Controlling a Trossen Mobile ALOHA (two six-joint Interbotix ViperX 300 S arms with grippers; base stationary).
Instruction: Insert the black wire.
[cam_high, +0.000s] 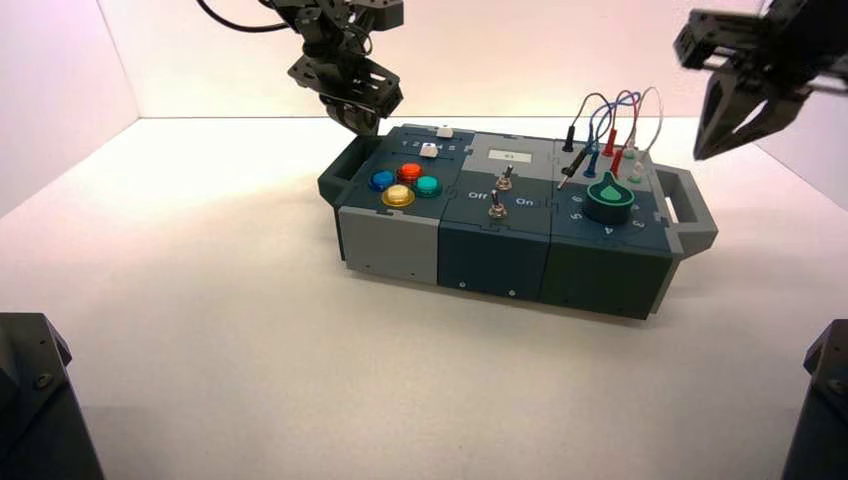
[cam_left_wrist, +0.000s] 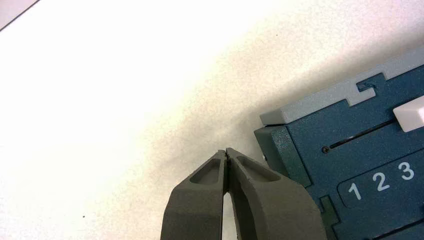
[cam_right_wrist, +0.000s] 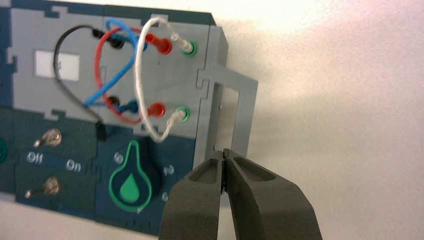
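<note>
Shows the black wire on the right section of the box, with one black plug in a socket on the grey panel's far side. Leaves the other black plug loose, tilted, with the bare pin tip reaching over the dark panel, between the toggle switches and the green-marked knob. Shows the near black socket bare of any plug.

Has the right gripper closed, fingertips together, with nothing between them. Hangs above and beyond the box's right side, well apart from the loose plug, with fingertips pointing down in the high view.

Has the left gripper closed too, likewise gripping nothing. Waits near the box's far left corner, by the left handle, with fingertips over the tabletop in the left wrist view.

Shows the red wire, blue wire and white wire looping above the grey panel, beside the black wire, with both ends of the red and white ones in sockets. Includes a white slider cap on the left section, away from the slot's screw end, above the printed "1 2 3".
</note>
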